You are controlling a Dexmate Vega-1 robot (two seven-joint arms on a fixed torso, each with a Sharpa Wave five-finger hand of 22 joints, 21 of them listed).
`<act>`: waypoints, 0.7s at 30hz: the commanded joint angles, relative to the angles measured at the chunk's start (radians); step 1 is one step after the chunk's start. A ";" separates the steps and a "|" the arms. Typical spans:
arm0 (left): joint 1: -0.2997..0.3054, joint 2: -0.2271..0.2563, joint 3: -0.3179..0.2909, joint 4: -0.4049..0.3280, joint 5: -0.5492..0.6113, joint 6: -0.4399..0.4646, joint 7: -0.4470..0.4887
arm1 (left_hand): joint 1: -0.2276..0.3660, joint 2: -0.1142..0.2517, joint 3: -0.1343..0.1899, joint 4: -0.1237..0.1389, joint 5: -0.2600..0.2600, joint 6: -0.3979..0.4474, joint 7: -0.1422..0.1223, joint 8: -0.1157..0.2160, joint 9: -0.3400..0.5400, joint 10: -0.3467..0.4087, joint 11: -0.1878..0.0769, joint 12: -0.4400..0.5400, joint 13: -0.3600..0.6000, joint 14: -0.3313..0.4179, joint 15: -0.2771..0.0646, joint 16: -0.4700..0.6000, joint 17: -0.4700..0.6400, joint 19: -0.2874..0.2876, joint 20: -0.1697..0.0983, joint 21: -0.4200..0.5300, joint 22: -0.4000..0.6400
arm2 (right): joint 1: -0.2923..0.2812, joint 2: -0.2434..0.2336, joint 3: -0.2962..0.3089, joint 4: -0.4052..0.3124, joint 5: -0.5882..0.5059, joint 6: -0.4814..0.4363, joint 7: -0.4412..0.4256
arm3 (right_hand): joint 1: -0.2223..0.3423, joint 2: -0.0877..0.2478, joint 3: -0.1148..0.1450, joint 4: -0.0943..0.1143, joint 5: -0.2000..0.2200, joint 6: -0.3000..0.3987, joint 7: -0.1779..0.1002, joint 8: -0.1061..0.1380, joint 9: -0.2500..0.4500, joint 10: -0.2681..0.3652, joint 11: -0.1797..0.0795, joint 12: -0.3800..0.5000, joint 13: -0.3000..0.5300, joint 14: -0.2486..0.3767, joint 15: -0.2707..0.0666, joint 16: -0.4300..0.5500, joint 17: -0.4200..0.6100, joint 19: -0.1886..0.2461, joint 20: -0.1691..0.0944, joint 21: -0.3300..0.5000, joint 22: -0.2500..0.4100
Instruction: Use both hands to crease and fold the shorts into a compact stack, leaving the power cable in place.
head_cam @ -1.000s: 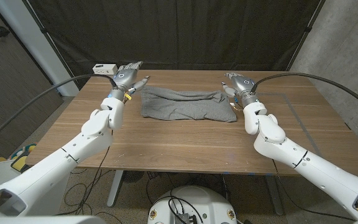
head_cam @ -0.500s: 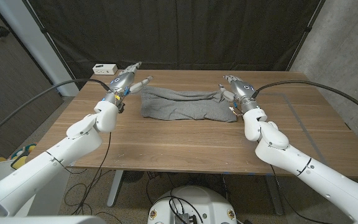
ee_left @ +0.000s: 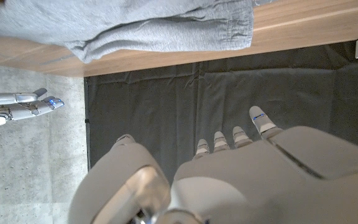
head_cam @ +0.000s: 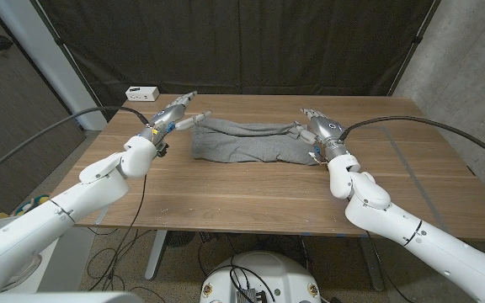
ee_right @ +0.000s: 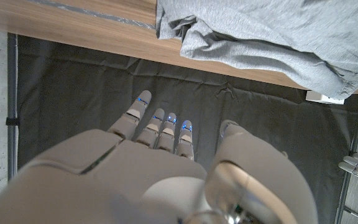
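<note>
Head view: grey shorts (head_cam: pixel 253 141) lie crumpled in upper centre of counter (head_cam: pixel 251 202), long axis left-right, left hand (head_cam: pixel 173 112) and right hand (head_cam: pixel 320 126) flanking the ends, equally near, fingers extended, holding nothing.

grey shorts (head_cam: pixel 251 140), brown wooden table (head_cam: pixel 251 198)

Legible text, labels, brands, numbers, signs: none could be read in any view. The small white rectangular box (head_cam: pixel 142 92) at the far left corner of the brown wooden table (head_cam: pixel 251 189) bore dark marks too small to make out.
</note>
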 commanded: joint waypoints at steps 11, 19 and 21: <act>-0.017 0.108 0.052 -0.052 0.079 0.047 -0.085 | 0.137 -0.102 -0.038 -0.100 0.057 0.099 -0.019 0.045 0.005 0.196 -0.013 0.063 0.008 0.082 -0.001 0.020 0.000 0.032 0.025 -0.018 0.002 | 0.016 0.007 -0.067 0.020 -0.001 -0.025 0.035 | 0.007 0.003 0.024 -0.038 0.007 0.003 0.011 0.010 -0.001 0.022 0.007 0.004 0.000 0.013 -0.048 0.003 -0.036 0.012 -0.020 -0.007 -0.001; -0.014 0.137 0.065 -0.085 0.136 0.107 -0.121 | 0.222 -0.133 -0.049 -0.149 0.084 0.128 0.020 0.042 0.006 0.232 -0.002 0.064 0.011 0.101 0.021 0.018 0.001 0.078 0.039 -0.017 0.001 | 0.020 0.012 -0.091 0.027 -0.005 -0.036 0.053 | 0.036 0.029 0.069 -0.058 0.012 0.037 0.004 0.022 -0.001 0.029 -0.007 0.005 0.000 0.015 -0.062 0.004 -0.062 0.010 -0.034 -0.016 0.000; -0.015 0.141 0.071 -0.090 0.157 0.119 -0.125 | 0.258 -0.143 -0.054 -0.170 0.098 0.142 0.027 0.043 0.007 0.241 -0.007 0.063 0.011 0.111 0.025 0.018 0.001 0.099 0.039 -0.015 0.002 | 0.018 0.011 -0.092 0.034 -0.003 -0.017 0.040 | 0.044 0.032 0.090 -0.061 0.012 0.068 0.016 0.032 0.000 0.043 -0.014 0.009 0.001 0.023 -0.067 0.009 -0.069 0.012 -0.036 -0.019 0.000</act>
